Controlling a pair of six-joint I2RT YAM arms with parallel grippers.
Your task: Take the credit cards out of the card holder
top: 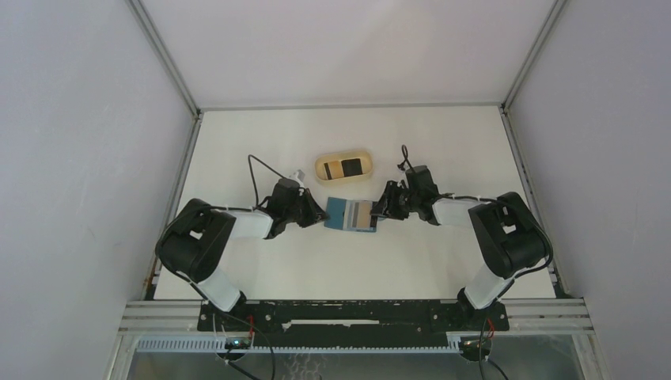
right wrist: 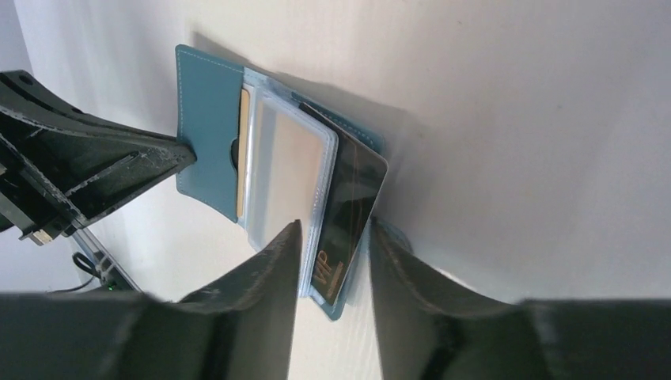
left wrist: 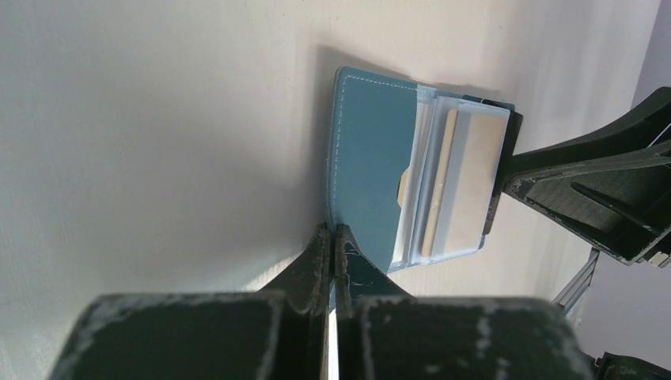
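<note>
The teal-blue card holder (top: 339, 214) lies open on the table between both arms. My left gripper (left wrist: 333, 234) is shut on the near edge of its teal flap (left wrist: 372, 158). Clear sleeves hold a tan card (left wrist: 467, 178). In the right wrist view, a black credit card (right wrist: 352, 202) marked VIP sticks partly out of the holder (right wrist: 207, 119). My right gripper (right wrist: 335, 237) is open, with one finger on each side of that card's end. In the top view the left gripper (top: 323, 214) and the right gripper (top: 378, 210) flank the holder.
A tan rounded tray (top: 326, 168) sits just behind the holder, with a black card (top: 349, 167) lying in it. White walls and metal frame rails enclose the table on the left, right and back.
</note>
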